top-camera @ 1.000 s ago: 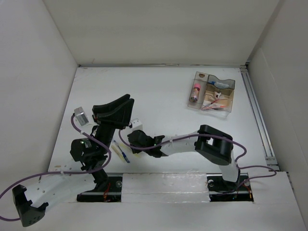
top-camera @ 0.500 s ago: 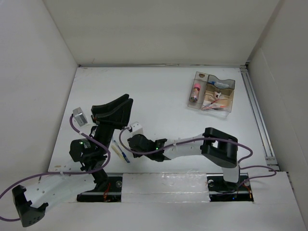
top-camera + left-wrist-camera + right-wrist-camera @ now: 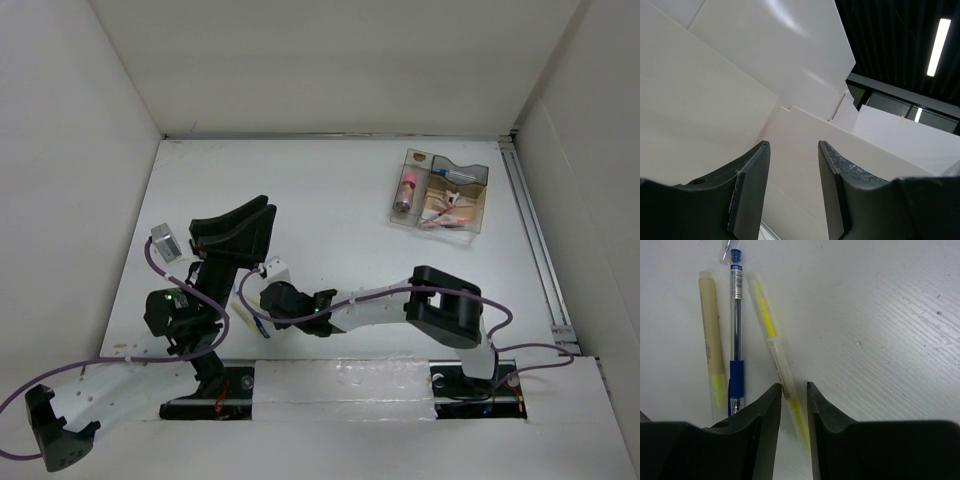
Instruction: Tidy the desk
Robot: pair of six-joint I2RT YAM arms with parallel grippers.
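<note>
Right fingers (image 3: 767,415), slightly parted, straddle the slim clear-and-yellow plastic highlighter (image 3: 775,347) on the white matte worktop (image 3: 880,315), beside a blue ballpoint pen (image 3: 736,335). Left fingers (image 3: 752,180): released, aimed at the white wall panels (image 3: 700,115).

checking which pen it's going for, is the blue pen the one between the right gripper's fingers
No, the blue pen lies outside the right gripper; the yellow highlighter is what runs between its jaws.

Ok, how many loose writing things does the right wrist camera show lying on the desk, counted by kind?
Highlighters: 2
Blue pen: 1
Total: 3
</note>
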